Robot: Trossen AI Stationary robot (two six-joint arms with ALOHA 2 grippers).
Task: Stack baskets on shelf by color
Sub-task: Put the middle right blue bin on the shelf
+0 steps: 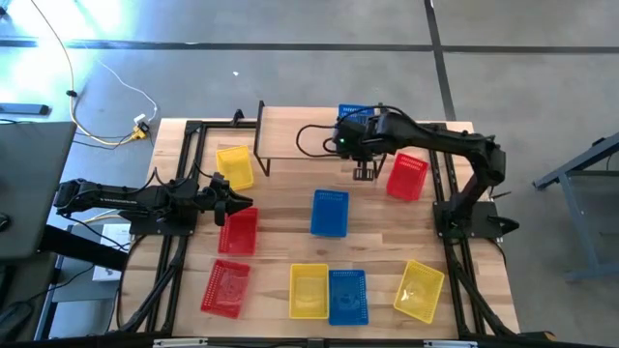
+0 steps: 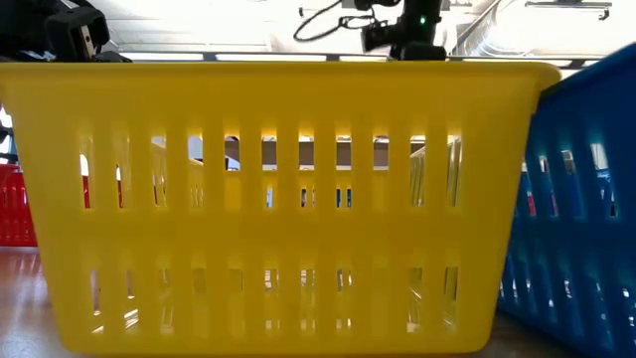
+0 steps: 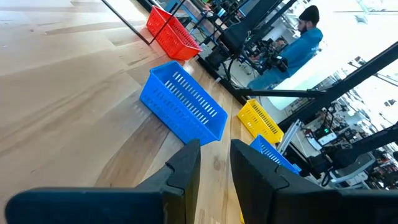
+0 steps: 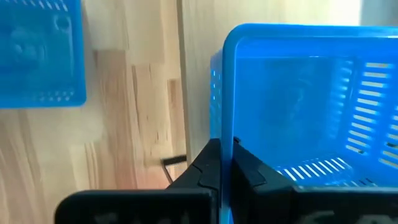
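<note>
Over the far right part of the low light-wood plank shelf (image 1: 300, 135), the right gripper (image 1: 360, 145) holds a blue plastic mesh basket (image 4: 305, 106) by its wall: in the right wrist view its two dark fingers (image 4: 208, 171) are pressed together on the basket's rim, one on each side of the thin blue wall. From above, that basket (image 1: 354, 113) shows only as a blue edge behind the arm, over the shelf's right end.

On the wooden tabletop (image 1: 280, 246) lie the rest: a yellow basket (image 1: 235, 166) beside the shelf's left leg, a red basket (image 1: 407, 176) tilted just right of the shelf, a second blue basket (image 1: 330, 213) in the middle, a red one (image 1: 239, 230) at the left, and along the near edge a red (image 1: 225, 287), a yellow (image 1: 309, 290), a blue (image 1: 347, 296) and a tilted yellow (image 1: 420, 289) (the middle yellow and blue stand side by side, touching).

The left gripper (image 1: 239, 203) sits at the table's left side, just above the left red basket, its fingers (image 3: 186, 168) standing slightly apart with nothing between them.
</note>
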